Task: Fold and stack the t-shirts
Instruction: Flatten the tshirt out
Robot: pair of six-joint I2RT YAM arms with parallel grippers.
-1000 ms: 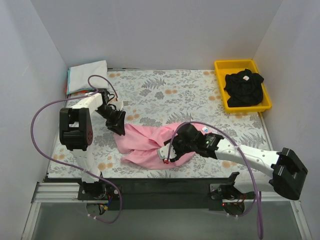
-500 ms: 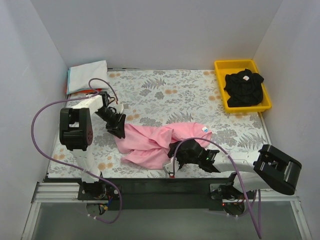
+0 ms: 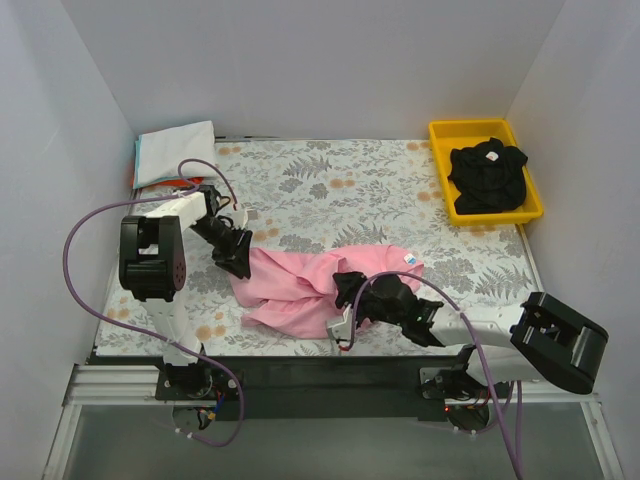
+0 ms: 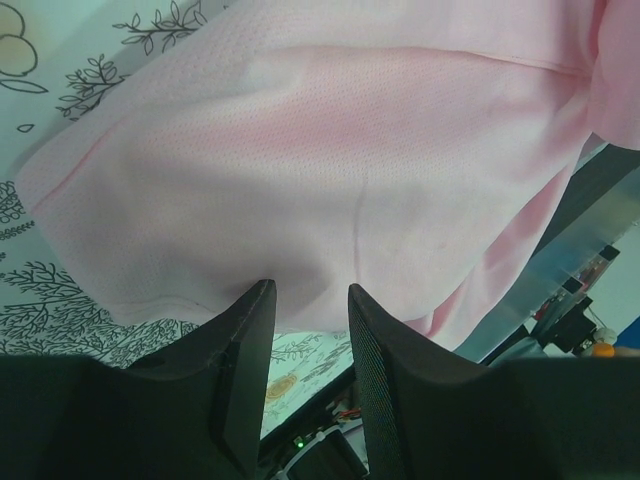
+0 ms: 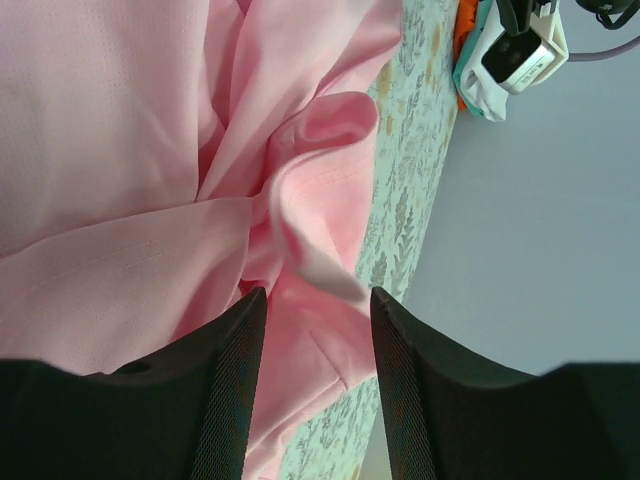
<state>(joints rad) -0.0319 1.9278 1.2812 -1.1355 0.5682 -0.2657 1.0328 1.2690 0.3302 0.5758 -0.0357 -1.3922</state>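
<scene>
The light pink t-shirt [image 3: 295, 285] lies crumpled on the floral table cloth, near the front. My left gripper [image 3: 238, 262] sits at its left edge. In the left wrist view the jaws [image 4: 308, 295] stand slightly apart with nothing between them, and the pink cloth [image 4: 350, 150] lies just beyond the tips. My right gripper [image 3: 348, 292] is low over the shirt's right half. It is open, with a pink fold [image 5: 310, 150] between and beyond its jaws [image 5: 315, 295]. A black t-shirt [image 3: 487, 178] lies bunched in the yellow tray [image 3: 439, 175]. Folded white and pale blue shirts [image 3: 175, 150] are stacked at the back left.
The yellow tray stands at the back right corner. The folded stack, with an orange edge [image 3: 137, 182], leans against the left wall. White walls close off three sides. The right arm lies low along the table's near edge [image 3: 300, 352].
The right arm has swung down towards the near edge and its gripper has shifted a little over the shirt's right half. The shirt's right fold has hardly changed. The left gripper has barely moved.
</scene>
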